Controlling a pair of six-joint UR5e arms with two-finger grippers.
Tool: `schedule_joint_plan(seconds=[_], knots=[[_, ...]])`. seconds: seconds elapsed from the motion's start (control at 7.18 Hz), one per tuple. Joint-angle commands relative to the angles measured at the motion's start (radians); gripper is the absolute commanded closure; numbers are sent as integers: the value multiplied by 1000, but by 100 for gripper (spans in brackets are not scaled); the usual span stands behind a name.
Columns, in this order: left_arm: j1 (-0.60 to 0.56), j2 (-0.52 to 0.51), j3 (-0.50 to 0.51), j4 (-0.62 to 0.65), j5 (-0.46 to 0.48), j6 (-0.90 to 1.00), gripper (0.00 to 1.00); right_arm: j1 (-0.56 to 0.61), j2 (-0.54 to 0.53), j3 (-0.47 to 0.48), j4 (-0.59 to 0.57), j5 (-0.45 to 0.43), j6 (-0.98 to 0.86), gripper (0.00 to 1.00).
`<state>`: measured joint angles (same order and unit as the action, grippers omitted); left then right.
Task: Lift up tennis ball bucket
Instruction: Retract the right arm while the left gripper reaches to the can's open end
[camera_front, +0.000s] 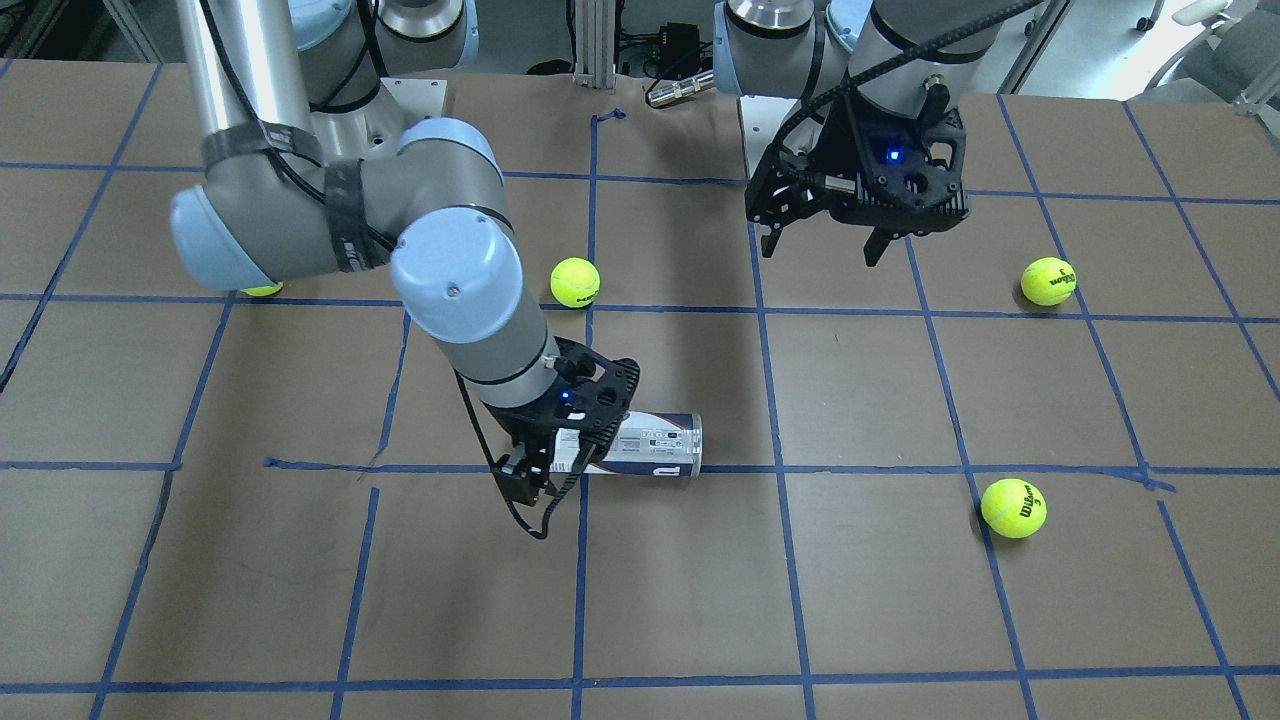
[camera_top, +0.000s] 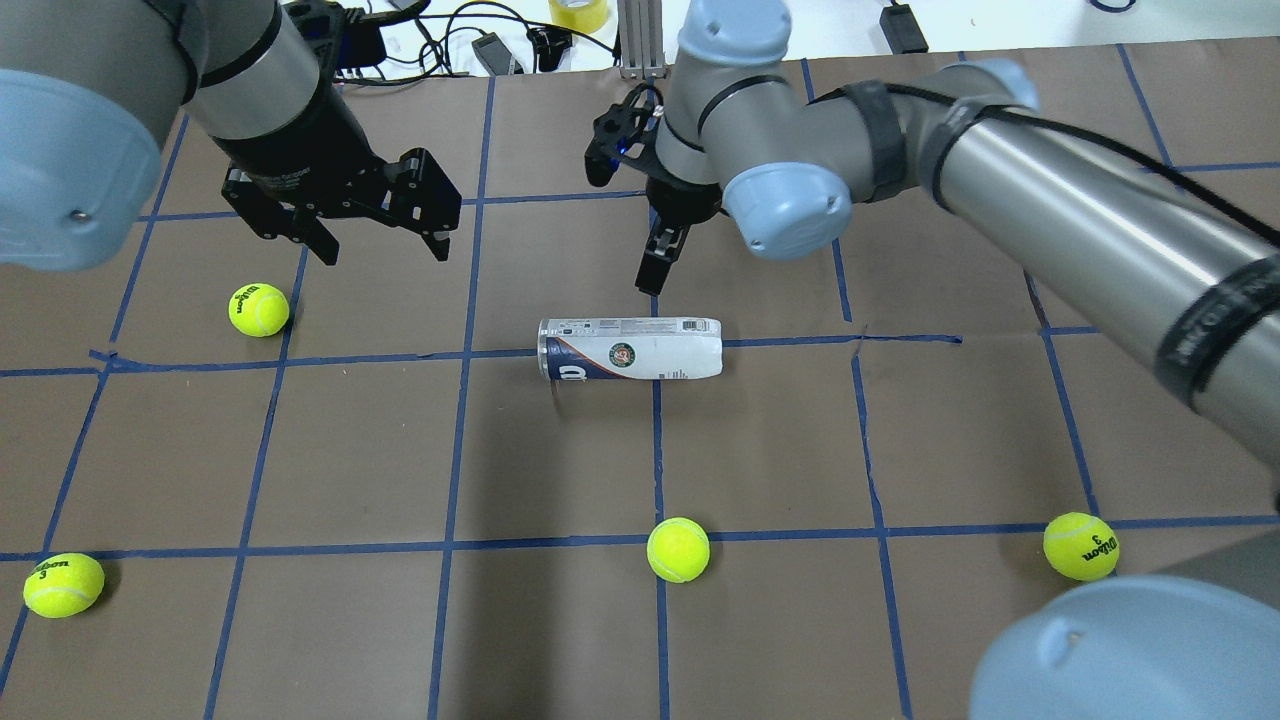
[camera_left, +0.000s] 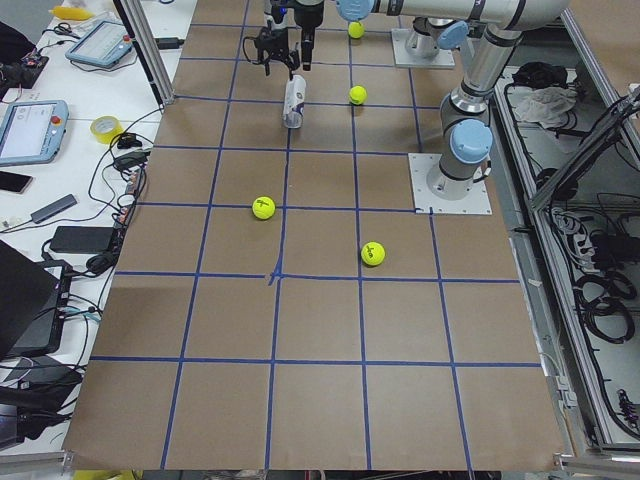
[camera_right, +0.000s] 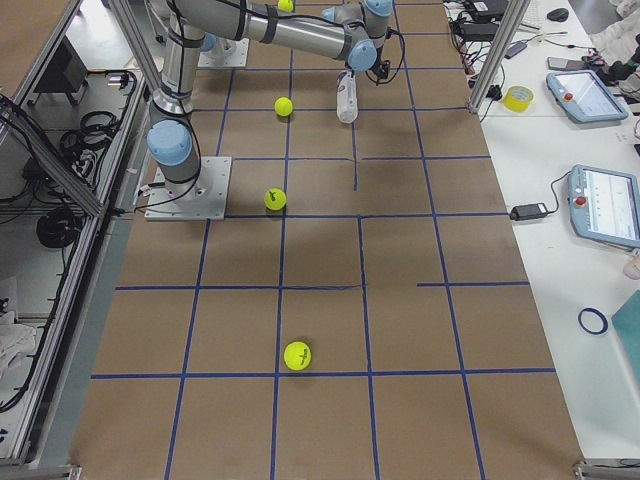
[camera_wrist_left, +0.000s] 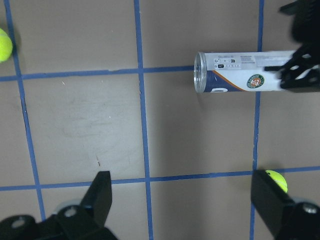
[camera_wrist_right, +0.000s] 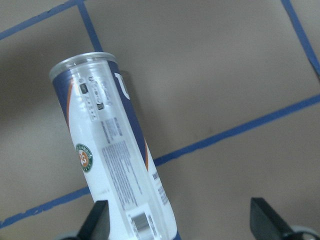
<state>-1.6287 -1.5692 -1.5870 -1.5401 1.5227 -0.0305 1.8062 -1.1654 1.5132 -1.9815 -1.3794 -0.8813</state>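
Tennis ball can (camera_top: 630, 349) lies on its side mid-table. Probably empty and light, but slick, squashy plastic, so pinch mid-body gently. The right gripper (camera_front: 555, 463) hangs open over it; left gripper (camera_top: 382, 240) open too, off left.

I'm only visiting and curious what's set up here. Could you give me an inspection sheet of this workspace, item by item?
Surface: brown paper-covered table with a blue tape grid.
Job's things: clear plastic tennis ball can with white and navy label, lying on its side, ungripped.
Clutter: four yellow-green tennis balls, scattered, none touching the can.
Grippers: left gripper open, empty, hovering aside; right gripper open above one end of the can.
Cables: black cable loops below the right wrist.
Surroundings: side bench with touchscreen pendants and a yellow tape roll.
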Motion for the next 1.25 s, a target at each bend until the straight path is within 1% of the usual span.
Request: schedule_joint_plan(seconds=[0.0,0.14,0.28,0.42,0.56,0.7,0.84,1.11], knots=[[39,-73,-22,11,-106,7,0,-106,-114,-2,117,-79,220,0],[58,-128,-39,17,-239,29,0,-119,-179,-2,215,-81,311,0],[59,-193,-62,44,-274,90,0,-116,-265,-1,286,-69,507,0],[64,-253,-88,88,-295,104,0,-119,-319,5,300,-84,761,0],[88,-309,-93,97,-431,112,0,-126,-341,5,296,-136,786,0],[99,-363,-93,97,-484,113,0,-125,-376,7,299,-288,797,0],[102,-395,-91,98,-484,139,0,-126,-384,7,297,-367,808,0],[107,-469,-94,104,-501,175,0,-125,-376,16,312,-328,915,0]])
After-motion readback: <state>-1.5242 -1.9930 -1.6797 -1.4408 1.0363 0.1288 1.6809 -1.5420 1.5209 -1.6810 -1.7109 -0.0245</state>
